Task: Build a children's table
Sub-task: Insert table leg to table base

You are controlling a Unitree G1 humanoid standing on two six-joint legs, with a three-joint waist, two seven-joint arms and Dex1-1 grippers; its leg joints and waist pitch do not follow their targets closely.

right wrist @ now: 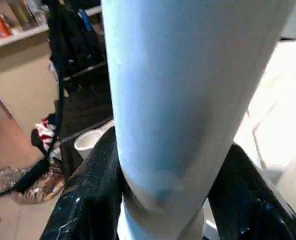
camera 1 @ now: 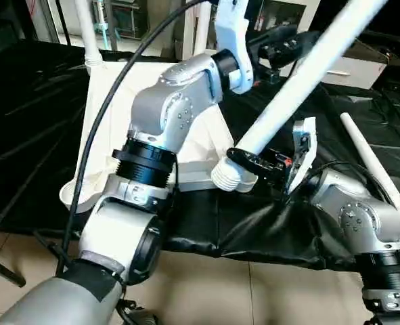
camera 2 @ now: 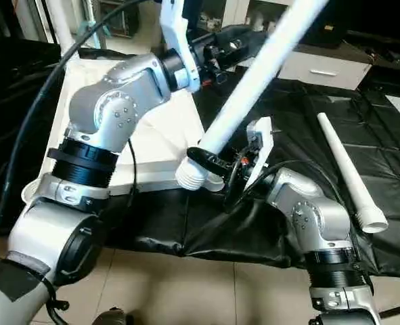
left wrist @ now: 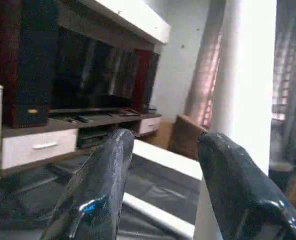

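over the white tabletop (camera 1: 118, 122), right claw (camera 2: 213, 160) clamped on slanted leg (camera 1: 301, 81); left claw (left wrist: 160, 185) apart.

black-clothed work table (camera 2: 301, 128); white table top (camera 2: 152, 135), loose leg (camera 2: 345, 172)

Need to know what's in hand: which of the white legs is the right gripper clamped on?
The slanted leg whose threaded end hangs by the tabletop's near corner, held by the right gripper. The spare leg lies flat on the black cloth.

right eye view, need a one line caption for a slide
Right gripper clamps a tilted white leg near its ribbed end beside the upturned tabletop; a spare leg lies on black cloth.
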